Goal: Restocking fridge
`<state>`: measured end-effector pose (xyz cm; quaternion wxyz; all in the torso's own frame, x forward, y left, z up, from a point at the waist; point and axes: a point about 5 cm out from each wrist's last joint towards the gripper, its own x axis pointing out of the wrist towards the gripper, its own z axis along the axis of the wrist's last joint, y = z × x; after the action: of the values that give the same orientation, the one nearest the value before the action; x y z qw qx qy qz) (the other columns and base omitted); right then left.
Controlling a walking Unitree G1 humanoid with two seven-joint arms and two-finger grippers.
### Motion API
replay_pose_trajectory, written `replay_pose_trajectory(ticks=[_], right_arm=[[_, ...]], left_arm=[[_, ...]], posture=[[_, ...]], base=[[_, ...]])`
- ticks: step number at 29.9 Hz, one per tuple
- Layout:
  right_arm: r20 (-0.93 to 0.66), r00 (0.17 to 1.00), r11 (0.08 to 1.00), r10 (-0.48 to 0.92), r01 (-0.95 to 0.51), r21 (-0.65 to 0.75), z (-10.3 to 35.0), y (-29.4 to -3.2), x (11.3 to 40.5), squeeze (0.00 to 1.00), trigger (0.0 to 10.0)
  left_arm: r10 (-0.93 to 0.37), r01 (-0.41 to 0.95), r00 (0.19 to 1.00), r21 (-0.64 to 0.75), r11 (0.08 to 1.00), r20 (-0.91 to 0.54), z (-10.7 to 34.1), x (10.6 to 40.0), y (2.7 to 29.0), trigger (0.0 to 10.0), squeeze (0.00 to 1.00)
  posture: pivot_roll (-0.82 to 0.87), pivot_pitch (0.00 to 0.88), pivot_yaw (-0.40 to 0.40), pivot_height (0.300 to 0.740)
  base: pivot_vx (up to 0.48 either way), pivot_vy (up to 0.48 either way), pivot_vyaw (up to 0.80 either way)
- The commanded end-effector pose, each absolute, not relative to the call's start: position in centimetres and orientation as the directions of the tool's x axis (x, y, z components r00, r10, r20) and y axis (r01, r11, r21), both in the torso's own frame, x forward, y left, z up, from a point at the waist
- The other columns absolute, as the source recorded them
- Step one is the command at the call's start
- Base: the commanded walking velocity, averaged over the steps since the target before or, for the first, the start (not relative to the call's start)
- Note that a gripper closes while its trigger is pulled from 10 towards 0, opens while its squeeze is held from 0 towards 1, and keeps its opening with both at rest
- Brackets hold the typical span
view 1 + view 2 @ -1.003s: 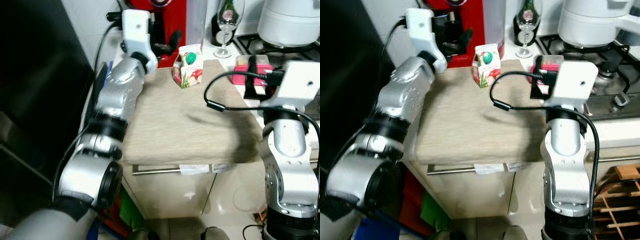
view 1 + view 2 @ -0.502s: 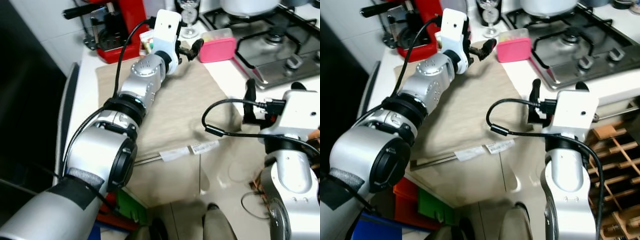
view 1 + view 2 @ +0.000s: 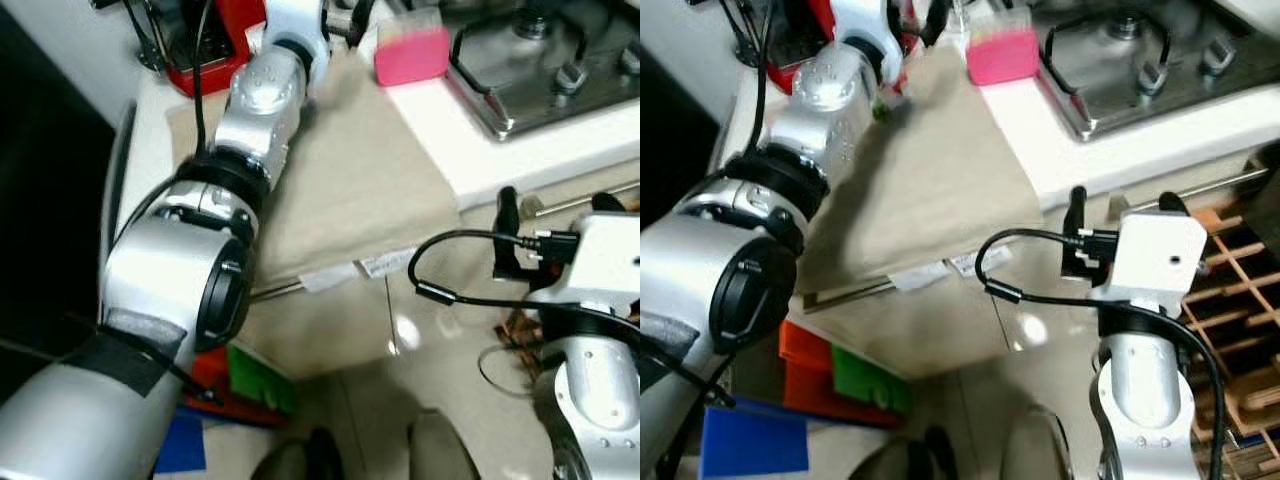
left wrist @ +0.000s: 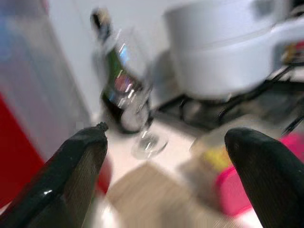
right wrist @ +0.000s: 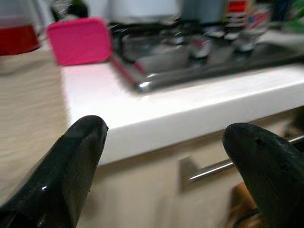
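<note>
- Your left arm reaches up over the beige cloth on the counter; the left gripper is cut off at the top edge of the head views, where you only catch part of a black finger
- From the left wrist view, its two black fingers stand wide apart with nothing between them: the hand is released
- Past those fingers you see a wine glass with a dark green bottle just behind it, and a large white pot beside them; all of it is blurred
- The pink container sits at the far corner of the cloth, next to the gas hob; its lid is hard to make out
- A small carton shows only as a sliver of green and red behind your left forearm; what it is cannot be read here
- The red coffee machine is cut off at the top of the frame
- Your right gripper hangs low in front of the counter edge, fingers spread and holding nothing, facing the white worktop and a cabinet handle
- No fridge can be made out for certain; the dark surface at your left is too black to tell
</note>
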<state>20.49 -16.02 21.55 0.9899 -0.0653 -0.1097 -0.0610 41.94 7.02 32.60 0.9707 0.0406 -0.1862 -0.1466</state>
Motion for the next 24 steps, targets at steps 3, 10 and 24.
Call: replay_pose_trajectory(ticks=[3, 10, 24], right_arm=[[0.173, 0.985, 0.995, -0.008, 0.025, -0.097, 20.8, -14.9, 20.5, 0.00, 10.0], [0.173, 0.985, 0.995, 0.026, -0.009, -0.100, 21.1, -14.7, 20.3, 0.00, 10.0], [0.148, 0.989, 0.994, 0.012, 0.005, -0.113, 21.0, -14.7, 19.2, 0.00, 10.0]], left_arm=[[-0.175, 0.137, 0.932, 0.137, 0.981, 0.319, 31.4, 42.5, 10.0, 10.0, 0.00], [-0.089, 0.048, 0.942, 0.132, 0.990, 0.323, 31.0, 42.6, 11.5, 10.0, 0.00], [-0.094, 0.084, 0.976, 0.061, 0.995, 0.195, 28.6, 42.8, 11.5, 10.0, 0.00]], posture=[[-0.45, 0.247, 0.215, 0.735], [-0.48, 0.257, 0.204, 0.735], [-0.52, 0.292, 0.208, 0.735]], base=[[0.000, 0.000, 0.00], [0.000, 0.000, 0.00], [0.000, 0.000, 0.00]])
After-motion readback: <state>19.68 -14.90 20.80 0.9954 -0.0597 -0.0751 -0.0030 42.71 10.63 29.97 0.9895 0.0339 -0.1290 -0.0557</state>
